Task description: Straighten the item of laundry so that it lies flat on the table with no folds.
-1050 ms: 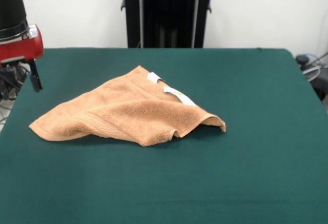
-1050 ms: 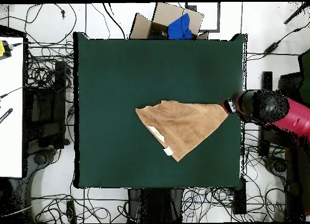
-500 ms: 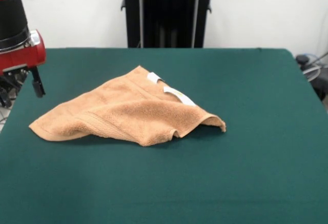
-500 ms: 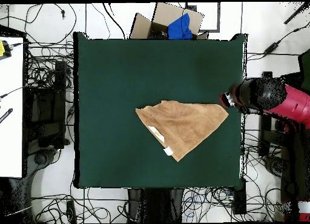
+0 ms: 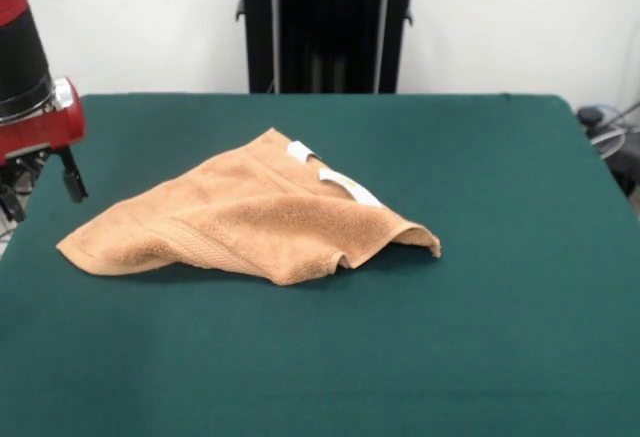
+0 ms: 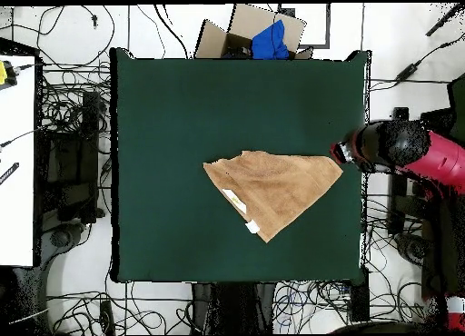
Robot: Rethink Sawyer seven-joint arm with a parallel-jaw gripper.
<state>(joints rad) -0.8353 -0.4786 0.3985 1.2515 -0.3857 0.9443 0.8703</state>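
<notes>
Folded towel [image 5: 255, 219] on green table [image 5: 480, 317]; gripper [image 5: 68, 172] beside towel's corner, jaws open

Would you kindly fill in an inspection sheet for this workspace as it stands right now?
Surface: green table, bare apart from the towel.
Job's things: orange-tan towel lies folded over into a rough triangle, one corner lifted off the felt; two white tags show on its far edge.
Clutter: nothing seen on the table.
Claw: claw hangs at the table's edge beside one towel corner, apart from it; it is open.
Cables: many cables on the floor round the table.
Surroundings: cardboard box with blue cloth beyond one side; white bench at another.
</notes>
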